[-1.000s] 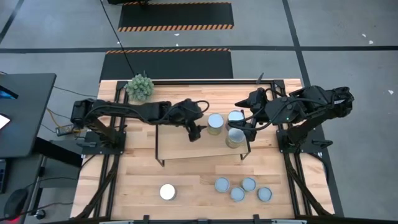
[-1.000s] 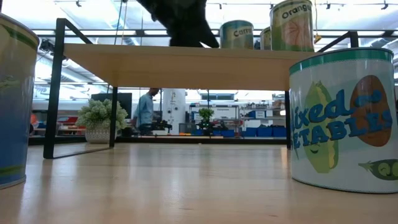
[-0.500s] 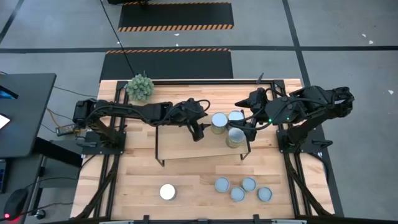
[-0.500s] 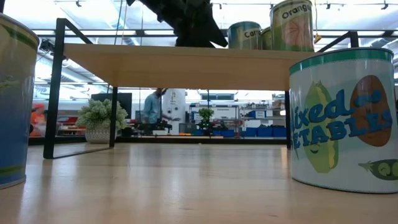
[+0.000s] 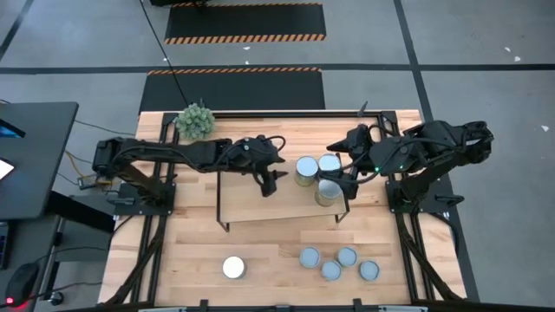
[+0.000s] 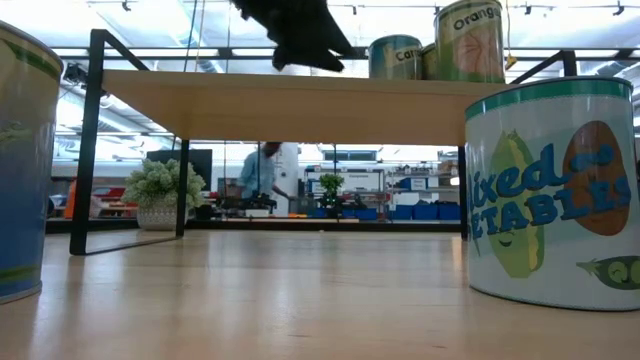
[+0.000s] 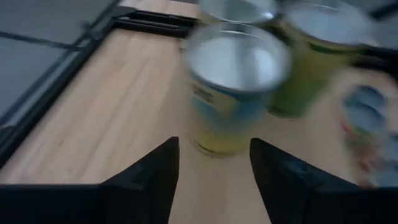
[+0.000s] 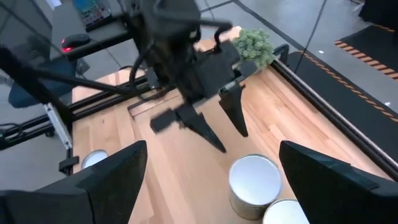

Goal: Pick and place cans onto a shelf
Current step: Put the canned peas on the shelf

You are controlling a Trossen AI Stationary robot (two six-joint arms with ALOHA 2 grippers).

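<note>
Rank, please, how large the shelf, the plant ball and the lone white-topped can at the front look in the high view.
1. The shelf, by far the widest.
2. The plant ball.
3. The lone white-topped can, somewhat smaller than the plant ball.
The shelf's board is raised above table level, but nearness to the camera hardly distorts this order.

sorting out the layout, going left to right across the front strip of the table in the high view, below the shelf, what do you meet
White-topped can → grey-blue can → grey-blue can → grey-blue can → grey-blue can.
</note>
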